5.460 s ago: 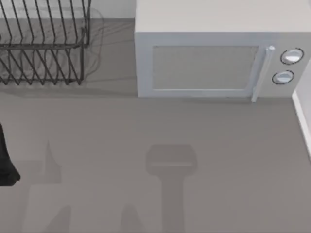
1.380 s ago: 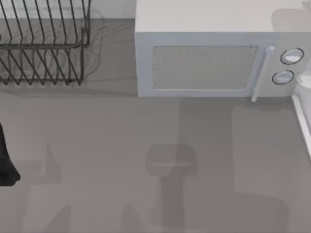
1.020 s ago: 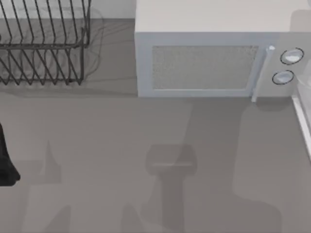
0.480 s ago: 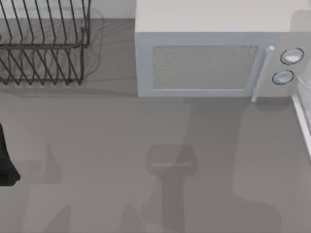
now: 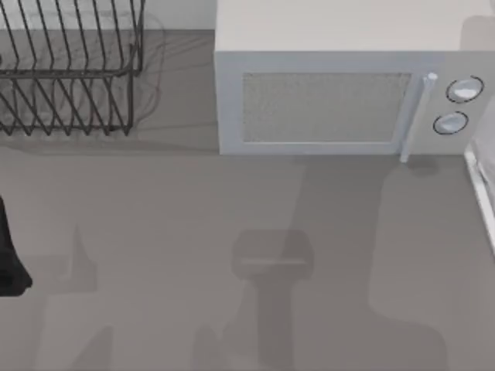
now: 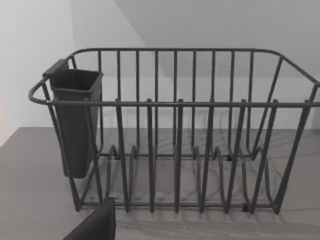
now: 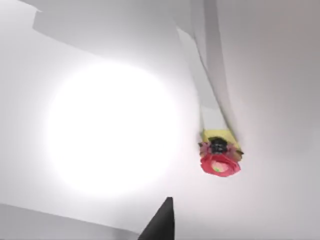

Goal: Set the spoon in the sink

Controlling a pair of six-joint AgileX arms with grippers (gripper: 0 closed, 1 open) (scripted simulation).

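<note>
In the right wrist view a long pale stem ends in a yellow band and a red knob; I take it for the spoon. It lies on a white surface under a strong glare. A dark tip of my right gripper shows at the picture's edge, apart from the spoon. A white rim at the table's right edge looks like the sink's side. My left arm is parked at the table's left edge, and a dark part of its gripper faces the dish rack.
A black wire dish rack stands at the back left, with a dark cutlery cup on one end. A white microwave fills the back middle and right. A broad shadow lies on the grey table's right half.
Since the earliest frame a broad shadow has spread over the table's right half. In the last second it barely shifts. The left arm has not moved.
</note>
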